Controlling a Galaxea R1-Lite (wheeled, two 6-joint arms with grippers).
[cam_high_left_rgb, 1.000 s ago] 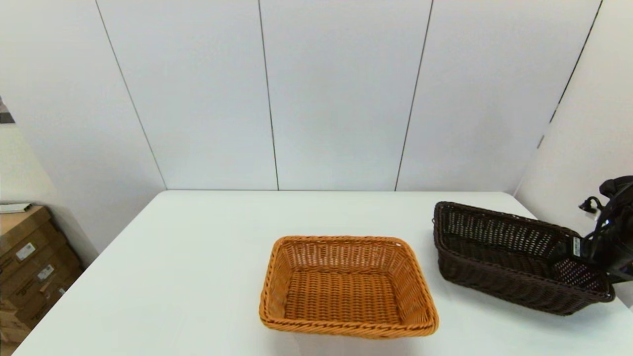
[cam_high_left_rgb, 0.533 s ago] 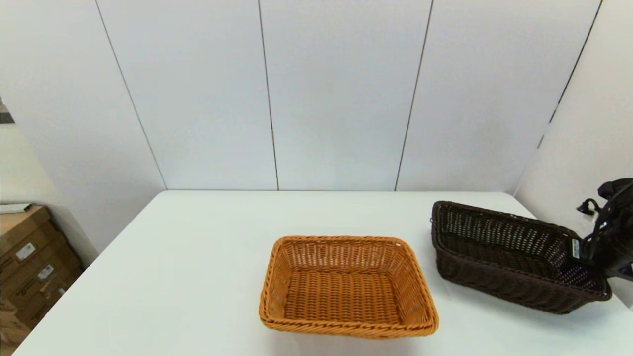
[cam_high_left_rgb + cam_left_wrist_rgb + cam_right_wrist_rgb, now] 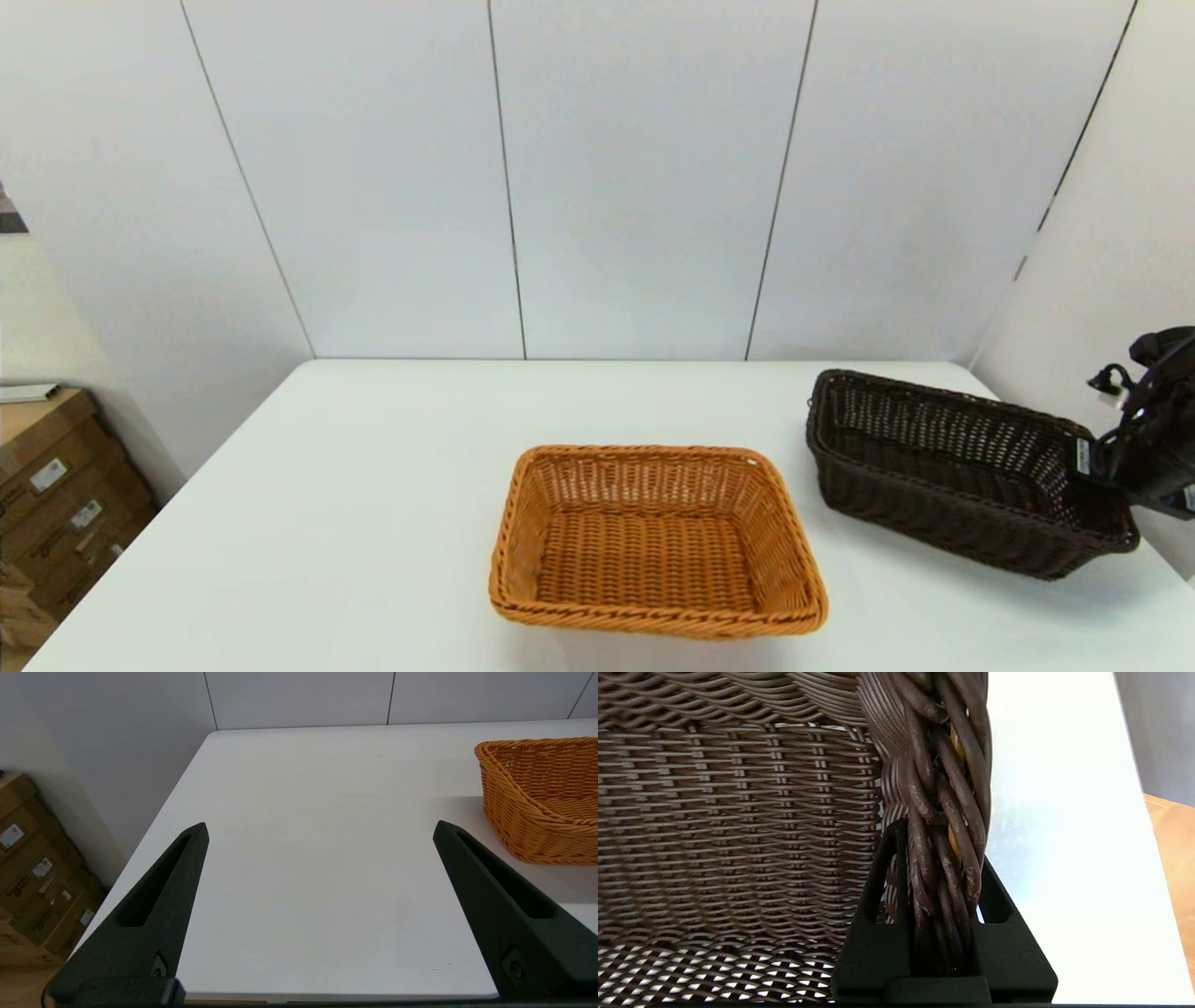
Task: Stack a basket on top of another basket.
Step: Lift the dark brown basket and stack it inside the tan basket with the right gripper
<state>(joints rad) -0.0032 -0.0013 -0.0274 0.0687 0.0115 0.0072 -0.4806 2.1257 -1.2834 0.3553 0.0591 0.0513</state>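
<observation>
The dark brown basket (image 3: 962, 471) rests at an angle on the table at the right, its shadow on the tabletop beside it. My right gripper (image 3: 1088, 462) is shut on the braided rim of its right end; in the right wrist view the rim (image 3: 945, 826) sits pinched between the two black fingers, where the right gripper (image 3: 941, 854) closes. The orange-tan basket (image 3: 653, 541) rests flat on the table at centre front, to the left of the dark one. My left gripper (image 3: 320, 828) is open over bare table, with the orange-tan basket (image 3: 542, 798) off to its side.
The white table (image 3: 373, 485) runs back to a white panelled wall. Cardboard boxes (image 3: 56, 495) are stacked on the floor beyond the table's left edge. The table's right edge lies close to the dark basket's held end.
The dark brown basket has shifted slightly left with my right gripper. The orange-tan basket has stayed in place.
</observation>
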